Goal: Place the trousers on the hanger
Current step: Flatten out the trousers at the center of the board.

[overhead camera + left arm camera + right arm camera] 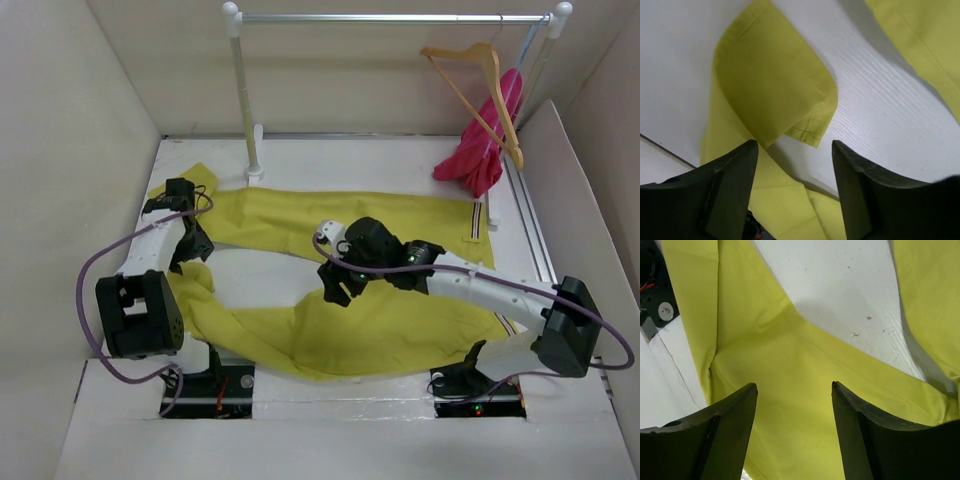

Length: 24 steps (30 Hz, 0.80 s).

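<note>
White table (420, 165) boxed in by beige walls, clothes rail (390, 17) across the back. Hanger (470, 101) hangs on the rail's right end, tilted, just beside a pink garment (485, 145); neither arm is near it. Trousers (380, 330) lie flat on the table between the arms and the rail, the two legs splayed apart with bare table between them, striped trim at the right end of the far leg.

Left gripper (795, 145) sits low over the left end of the trousers, above a folded-over corner of cloth. Jaws stand apart with nothing visibly pinched between the tips. Cloth runs under the fingers at the bottom of the wrist view, and I can't tell whether it touches them.

Right gripper (795, 385) hovers over the near leg close to where the legs join, jaws wide and empty, with cloth directly below.

Step looks like the first pickup: both arms are lining up on the cloth and nothing is lifted. The task is barely started, with the trousers well apart from the hanger.

Next move probably needs both grippers to drop onto the fabric and pinch a single layer or edge, then lift together so the cloth can be folded or draped. The hanger also has to be reached or brought down. Thin, limp cloth lying flat on the table may slip from the fingertips.
</note>
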Each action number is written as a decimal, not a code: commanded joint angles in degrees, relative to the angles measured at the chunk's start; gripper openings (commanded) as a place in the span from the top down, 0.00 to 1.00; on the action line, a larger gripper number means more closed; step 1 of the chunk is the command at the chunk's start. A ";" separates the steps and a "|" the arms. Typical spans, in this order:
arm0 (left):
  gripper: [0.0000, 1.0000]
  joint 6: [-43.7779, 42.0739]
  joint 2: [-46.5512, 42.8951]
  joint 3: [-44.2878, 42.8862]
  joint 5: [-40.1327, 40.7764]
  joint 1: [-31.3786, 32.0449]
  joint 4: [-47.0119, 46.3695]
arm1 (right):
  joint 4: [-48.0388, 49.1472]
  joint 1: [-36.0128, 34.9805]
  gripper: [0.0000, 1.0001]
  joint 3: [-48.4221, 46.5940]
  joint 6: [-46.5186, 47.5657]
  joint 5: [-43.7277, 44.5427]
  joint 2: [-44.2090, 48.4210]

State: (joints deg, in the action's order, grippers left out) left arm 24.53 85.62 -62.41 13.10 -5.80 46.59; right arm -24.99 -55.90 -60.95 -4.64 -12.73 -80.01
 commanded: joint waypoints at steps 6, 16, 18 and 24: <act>0.30 4.47 -6.44 -1.48 11.06 -2.28 1.93 | 1.17 0.97 0.33 3.46 1.22 -4.93 1.43; 0.64 2.62 5.60 -1.39 8.87 -1.76 1.93 | -0.67 3.25 0.33 3.38 3.24 -5.02 3.89; 0.90 2.89 5.69 -1.57 8.44 -1.76 1.67 | -1.37 3.87 0.33 3.12 3.59 -4.76 4.33; 1.00 5.43 -0.35 -15.08 -0.69 2.18 3.77 | -1.99 8.34 0.33 4.52 3.94 -5.99 6.88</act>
State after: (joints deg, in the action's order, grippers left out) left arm 27.83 92.53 -67.88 17.54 -6.44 49.78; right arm -26.94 -49.21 -56.16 -1.83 -17.32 -75.66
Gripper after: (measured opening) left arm 0.006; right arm 0.672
